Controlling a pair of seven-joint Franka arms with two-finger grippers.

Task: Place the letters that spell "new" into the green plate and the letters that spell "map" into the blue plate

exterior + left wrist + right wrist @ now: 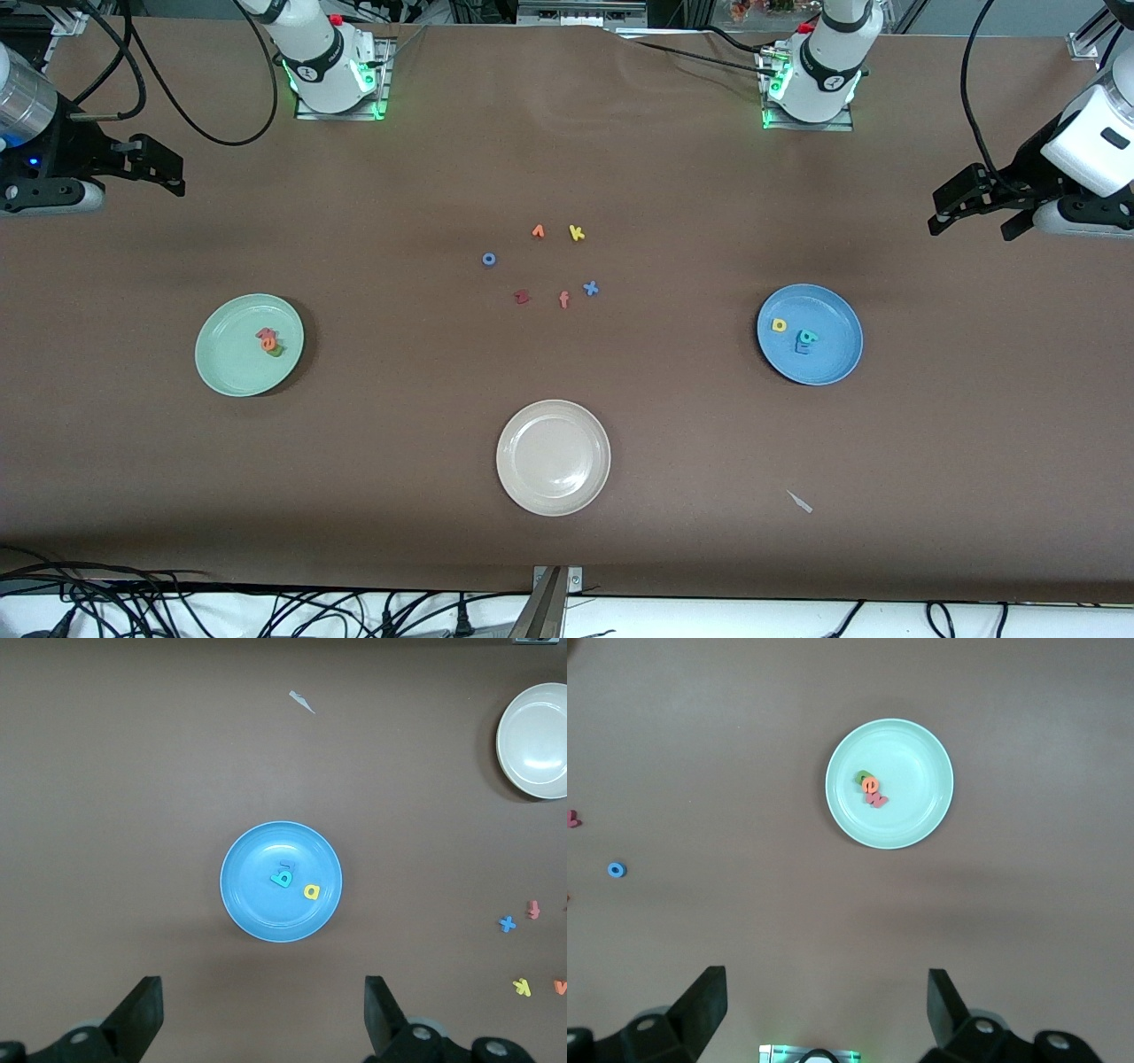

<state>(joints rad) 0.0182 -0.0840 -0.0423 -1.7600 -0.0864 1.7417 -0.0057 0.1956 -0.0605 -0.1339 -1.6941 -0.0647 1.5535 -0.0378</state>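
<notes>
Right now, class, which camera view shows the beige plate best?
The front view: the beige plate shows whole, nearest the camera. The left wrist view cuts it at the frame's edge. The right wrist view misses it.

A beige plate (pixel 553 457) sits nearer the camera than six loose letters (pixel 540 263).

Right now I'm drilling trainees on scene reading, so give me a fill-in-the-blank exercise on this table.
1. The green plate holds a small pile of ____ letters.
2. The yellow a lies in the ____ plate.
3. The beige plate holds ____ letters.
4. The left gripper and the right gripper both stand ____, holding nothing.

Missing words: three; blue; no; open
</notes>
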